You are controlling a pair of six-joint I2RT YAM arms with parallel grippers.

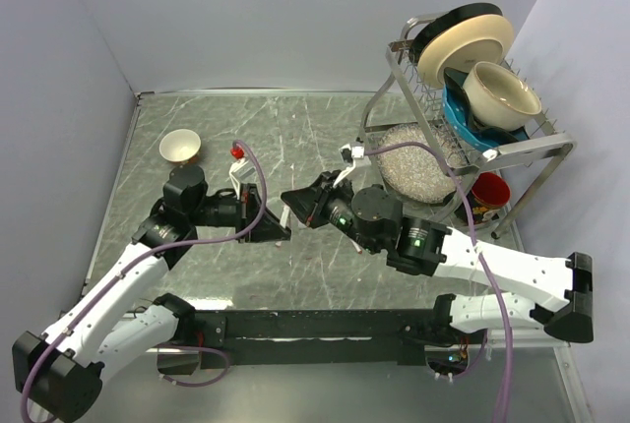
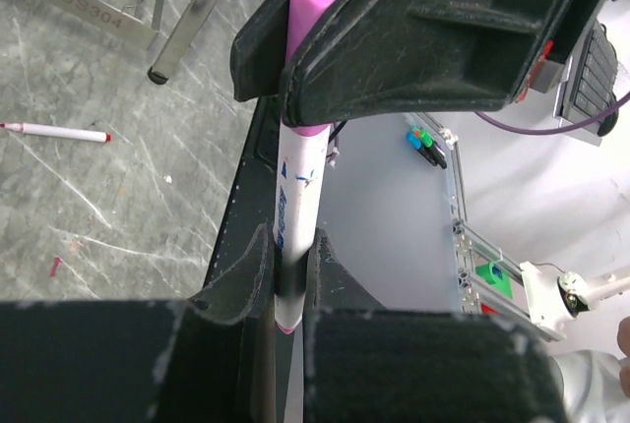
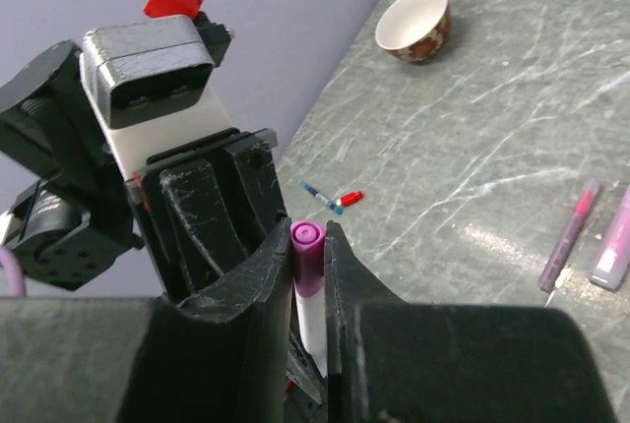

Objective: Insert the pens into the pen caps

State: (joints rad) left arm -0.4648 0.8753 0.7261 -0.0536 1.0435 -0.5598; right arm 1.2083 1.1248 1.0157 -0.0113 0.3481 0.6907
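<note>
I read the left gripper [image 2: 287, 285] closed on the white pen [image 2: 297, 187]. The right gripper [image 3: 309, 244] pinches the purple cap [image 3: 307, 264] (on the pen's end).

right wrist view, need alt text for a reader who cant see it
The right gripper clamps a purple cap on a white pen, with the left gripper close behind. Beyond, on the grey table, lie a small bowl, a red cap and two pink pens.
</note>
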